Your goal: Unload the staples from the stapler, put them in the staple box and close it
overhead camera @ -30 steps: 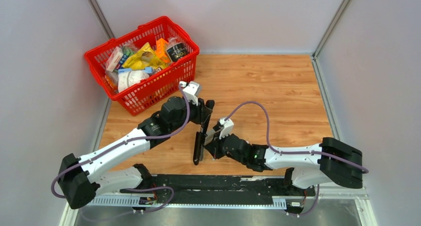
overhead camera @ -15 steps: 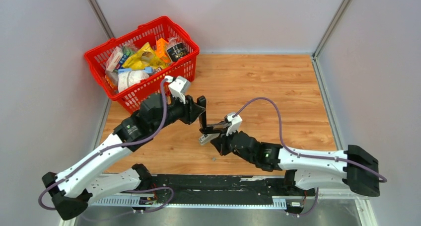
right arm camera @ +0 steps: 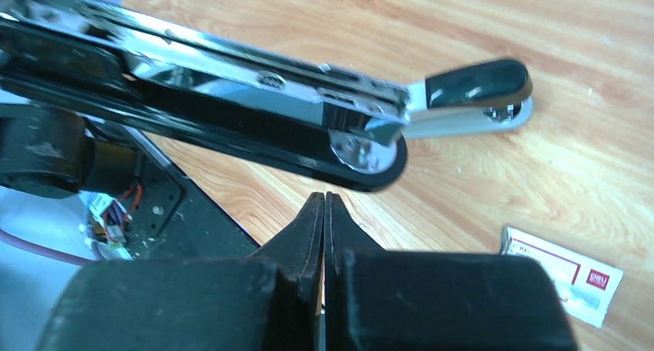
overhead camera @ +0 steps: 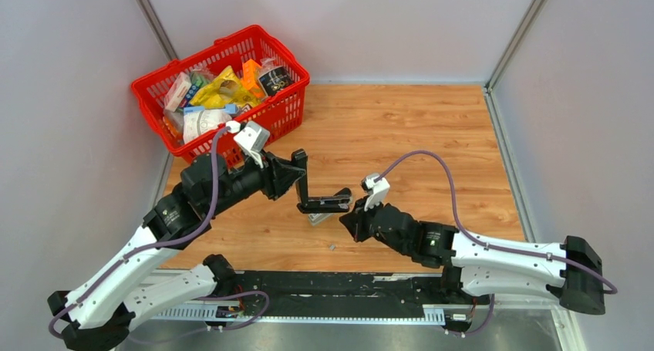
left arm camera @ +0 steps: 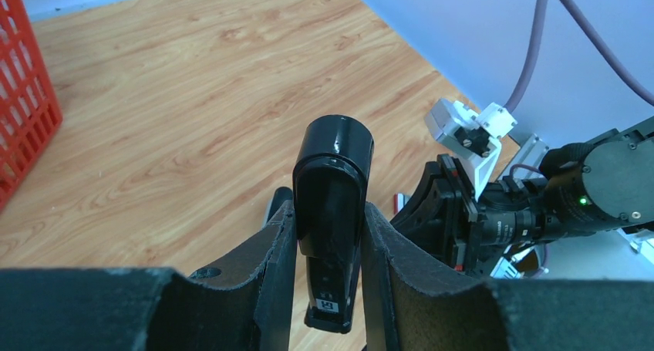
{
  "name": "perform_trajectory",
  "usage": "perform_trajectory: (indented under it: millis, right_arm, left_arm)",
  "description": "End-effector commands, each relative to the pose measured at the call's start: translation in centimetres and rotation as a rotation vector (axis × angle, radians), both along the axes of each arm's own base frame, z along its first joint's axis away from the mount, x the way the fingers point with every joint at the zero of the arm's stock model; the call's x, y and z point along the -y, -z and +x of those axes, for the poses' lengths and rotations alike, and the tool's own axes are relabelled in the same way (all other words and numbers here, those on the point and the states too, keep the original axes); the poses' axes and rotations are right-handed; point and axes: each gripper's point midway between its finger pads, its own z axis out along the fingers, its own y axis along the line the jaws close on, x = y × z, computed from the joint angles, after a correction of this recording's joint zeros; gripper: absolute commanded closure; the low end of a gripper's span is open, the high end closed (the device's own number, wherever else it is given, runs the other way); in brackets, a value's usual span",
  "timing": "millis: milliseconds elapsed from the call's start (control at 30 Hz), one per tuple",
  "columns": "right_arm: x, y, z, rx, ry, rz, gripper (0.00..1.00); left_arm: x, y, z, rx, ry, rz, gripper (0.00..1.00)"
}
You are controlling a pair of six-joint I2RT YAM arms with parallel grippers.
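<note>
the stapler (overhead camera: pixel 324 205) is held near the middle of the tabletop (overhead camera: pixel 432 135), swung open, its black arm (left arm camera: pixel 332 212) upright. it is clamped at both sides by the left fingers (left arm camera: pixel 266 258), which are closed on that arm. the right fingers (right arm camera: pixel 308 227) are pressed fully together on nothing, just at 3 o'clock of the stapler's metal end (right arm camera: pixel 362 146). a tiny grey bit (overhead camera: pixel 331 247) is seen at 6 o'clock of the stapler. a white-and-red box (right arm camera: pixel 563 278) lies beside the right fingers. a basket (overhead camera: pixel 231 139) is set at 10 o'clock.
</note>
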Motion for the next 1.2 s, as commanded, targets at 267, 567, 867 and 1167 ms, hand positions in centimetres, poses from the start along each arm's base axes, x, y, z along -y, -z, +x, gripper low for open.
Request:
perform_trajectory:
  millis: [267, 567, 867, 1167]
  right_arm:
    - [-1.8, 2.7, -0.1, -0.070, 0.072, 0.079, 1.00]
    - [0.0, 0.7, 3.4, 0.019, 0.277, 0.070, 1.00]
    - [-0.4, -4.0, 6.5, 0.139, 0.288, 0.092, 1.00]
    - [-2.6, -8.4, 7.7, 0.225, 0.189, 0.103, 1.00]
  left_arm:
    - [-0.3, -3.4, -0.2, 0.066, -0.024, -0.173, 1.00]
    - [-0.9, -3.0, -0.4, 0.046, -0.048, -0.199, 1.00]
    - [-0.3, -2.1, -1.1, 0.002, -0.006, -0.209, 1.00]
    - [-0.6, -1.0, -0.7, 0.001, -0.029, -0.178, 1.00]
